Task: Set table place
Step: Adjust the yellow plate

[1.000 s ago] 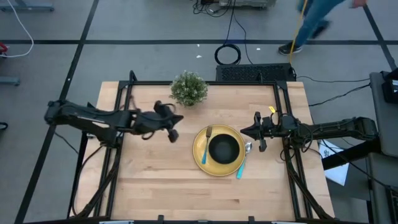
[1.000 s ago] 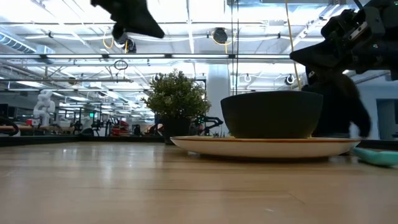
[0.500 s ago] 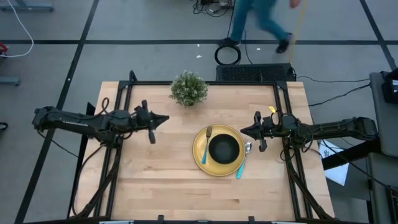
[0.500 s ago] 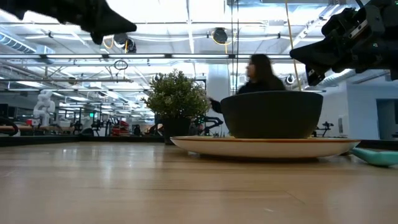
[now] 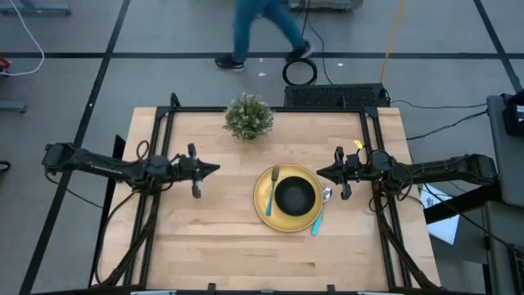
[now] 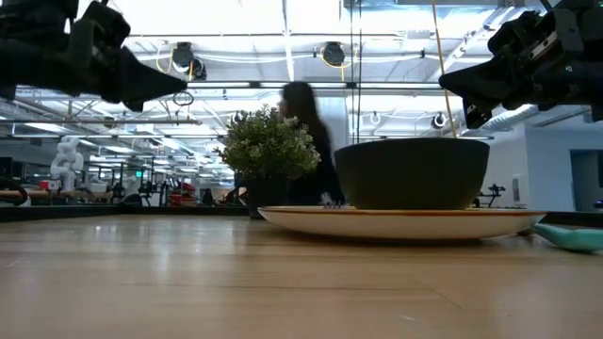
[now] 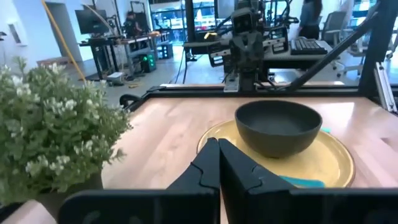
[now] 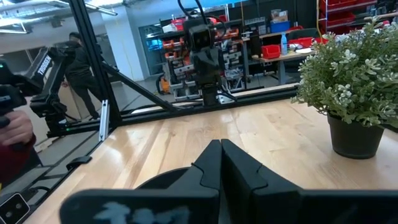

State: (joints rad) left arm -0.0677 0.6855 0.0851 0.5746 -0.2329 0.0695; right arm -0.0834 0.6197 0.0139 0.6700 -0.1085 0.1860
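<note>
Place looks set: black bowl [image 5: 295, 195] sits on yellow plate [image 5: 264, 203], fork [image 5: 271, 189] on the plate's left rim, spoon [image 5: 320, 214] along its right edge. Best move now is judged to be keeping clear. Left gripper [image 5: 214, 168] hangs well left of the plate, fingers pressed together, empty; right gripper [image 5: 319, 173] hovers just beside the plate, fingers together, empty.

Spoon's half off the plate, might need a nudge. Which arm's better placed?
Right, probably. The right gripper hangs beside the spoon at the yellow plate's edge, fingers shut. The left gripper hangs out over bare table, with plate and bowl between it and the spoon.
</note>
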